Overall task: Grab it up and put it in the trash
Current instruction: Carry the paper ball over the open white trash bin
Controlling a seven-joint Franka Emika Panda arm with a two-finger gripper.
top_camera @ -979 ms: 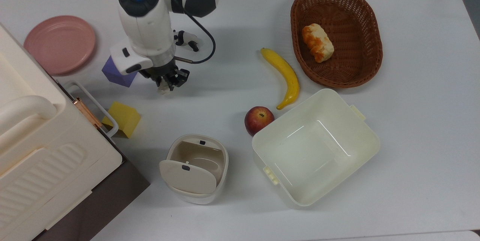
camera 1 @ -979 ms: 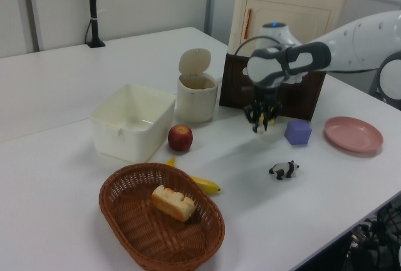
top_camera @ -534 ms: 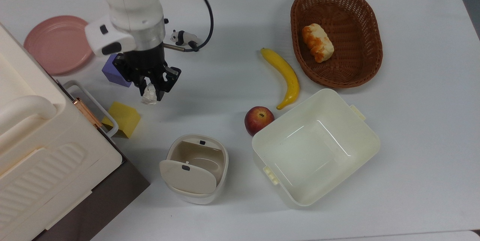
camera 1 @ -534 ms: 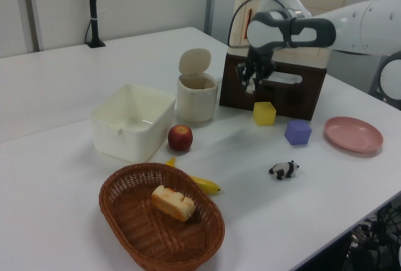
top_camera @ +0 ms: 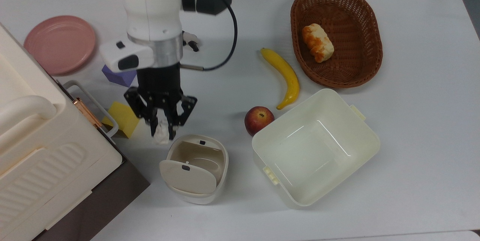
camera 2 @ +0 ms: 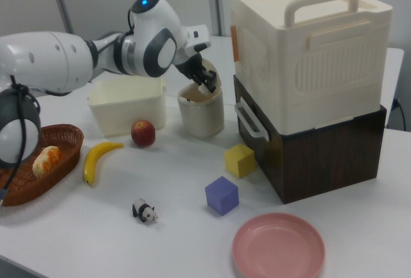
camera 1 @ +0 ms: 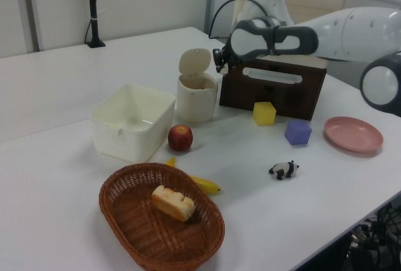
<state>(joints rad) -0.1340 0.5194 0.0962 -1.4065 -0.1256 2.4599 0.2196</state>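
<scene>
The crumpled off-white paper ball is held off the table, with my gripper shut on it. It hangs just beyond the rim of the trash, on the top view's left, above that edge. The trash is a small rounded cream bin whose swing lid is tipped open, showing the hollow inside. In the left view the gripper sits beside the raised lid, above the bin. From the right view, the gripper and paper ball hover at the bin's top edge.
A yellow cube and purple block lie close to the arm. A big cream box on a brown cabinet stands beside the bin. An apple, banana, cream tub, basket, pink plate and panda figurine are around.
My gripper lifted the paper ball from the table near the purple block and carried it past the yellow cube to the bin's edge.
</scene>
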